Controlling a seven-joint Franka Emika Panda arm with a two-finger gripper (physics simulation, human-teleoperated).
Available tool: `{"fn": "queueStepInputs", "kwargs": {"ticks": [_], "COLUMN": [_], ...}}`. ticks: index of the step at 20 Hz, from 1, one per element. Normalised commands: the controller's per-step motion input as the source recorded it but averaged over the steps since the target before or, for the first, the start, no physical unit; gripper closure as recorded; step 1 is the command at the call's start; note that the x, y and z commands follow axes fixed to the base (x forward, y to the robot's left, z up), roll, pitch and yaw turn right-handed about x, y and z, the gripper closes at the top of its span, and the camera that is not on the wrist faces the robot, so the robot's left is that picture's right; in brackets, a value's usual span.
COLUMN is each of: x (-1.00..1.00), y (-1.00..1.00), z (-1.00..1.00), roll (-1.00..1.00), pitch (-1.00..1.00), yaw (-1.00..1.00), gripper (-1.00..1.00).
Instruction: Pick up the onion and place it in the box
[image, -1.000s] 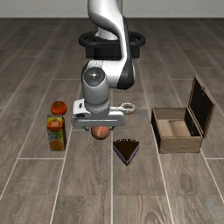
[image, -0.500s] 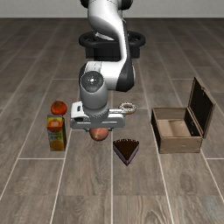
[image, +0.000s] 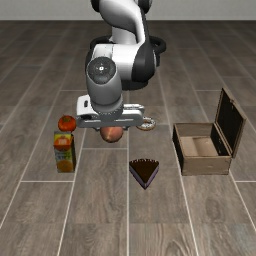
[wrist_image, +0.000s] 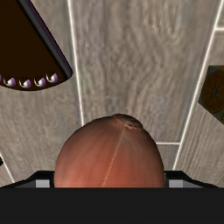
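Wood-plank floor across the whole exterior view, grey-brown, streaked with darker grain. Long narrow boards laid side by side, running from the near edge toward the far side and drawing together with the perspective. Short cross joints staggered from row to row. Soft, even light, dull matte sheen on the wood. From close up in the wrist view, same weathered boards in a lighter tan-grey, fine wavy grain, thin pale seams straight between them.
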Motion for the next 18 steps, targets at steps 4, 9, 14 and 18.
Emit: {"fn": "queueStepInputs", "kwargs": {"ticks": [4, 9, 14, 18], "x": [0.0, 0.0, 0.0, 0.0], "y": [0.0, 0.4, 1.0, 1.0], "z": [1.0, 0.6, 0.0, 0.0], "roll": [0.0, 0.0, 0.0, 0.0], "pitch": [0.0, 0.0, 0.0, 0.0], "yaw": [0.0, 0.0, 0.0, 0.0], "gripper": [1.0, 1.0, 1.0, 1.0]}}
